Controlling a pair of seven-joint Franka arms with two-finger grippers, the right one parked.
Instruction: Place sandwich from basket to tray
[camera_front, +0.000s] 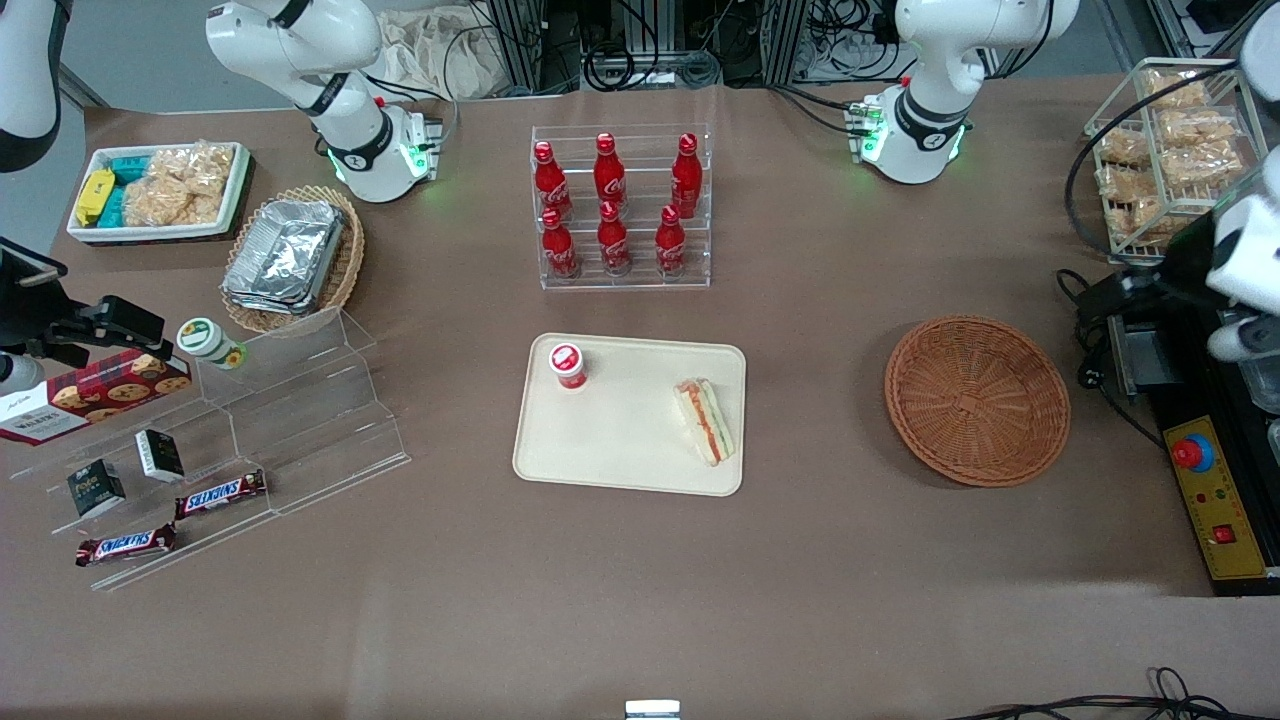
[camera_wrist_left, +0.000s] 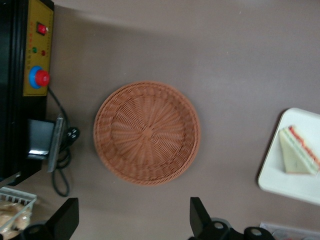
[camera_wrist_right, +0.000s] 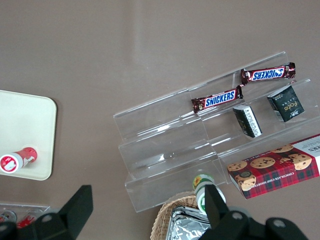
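Observation:
The sandwich (camera_front: 705, 420) lies on the cream tray (camera_front: 620, 445), near the tray's edge closest to the basket; it also shows in the left wrist view (camera_wrist_left: 299, 157) on the tray (camera_wrist_left: 280, 181). The reddish-brown wicker basket (camera_front: 977, 398) is empty and stands on the table beside the tray, toward the working arm's end. My left gripper (camera_wrist_left: 133, 220) is open and empty, raised high above the table beside the basket (camera_wrist_left: 146, 132), apart from it. The arm's wrist (camera_front: 1245, 300) shows at the table's end, above the control box.
A red-lidded cup (camera_front: 568, 365) stands on the tray. A rack of cola bottles (camera_front: 620, 210) stands farther from the front camera than the tray. A control box with a red stop button (camera_front: 1195, 455) and a wire rack of snacks (camera_front: 1165, 150) lie beside the basket.

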